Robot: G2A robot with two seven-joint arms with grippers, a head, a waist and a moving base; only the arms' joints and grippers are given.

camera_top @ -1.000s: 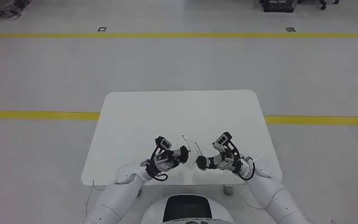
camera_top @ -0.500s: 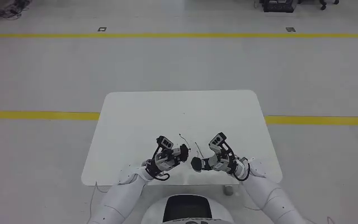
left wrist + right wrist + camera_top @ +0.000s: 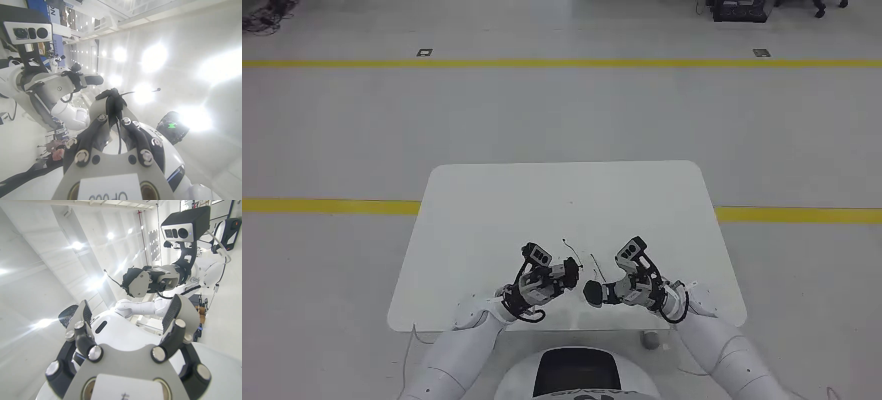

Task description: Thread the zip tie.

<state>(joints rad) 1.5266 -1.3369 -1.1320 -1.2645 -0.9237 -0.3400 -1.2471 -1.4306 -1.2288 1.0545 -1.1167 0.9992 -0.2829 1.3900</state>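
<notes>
Left pincer (image 3: 111, 94) pressed together on thin black plastic zip tie (image 3: 132, 92), aloft over near edge of white table (image 3: 642, 200).
Right pincer (image 3: 130, 300) spread, holding nothing, just right of it; likely light, springy and slick; best pinched close behind its knobbed free end, to stop whipping; threading not yet begun by the look.

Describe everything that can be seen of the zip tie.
The zip tie is a thin black strap, plastic by its look. The left gripper pinches it between shut fingers. One part sticks out past the fingertips, slightly curved, ending in a small thicker tip; the other runs back between the fingers. It hangs above the table, and nothing else seems to touch it.
</notes>
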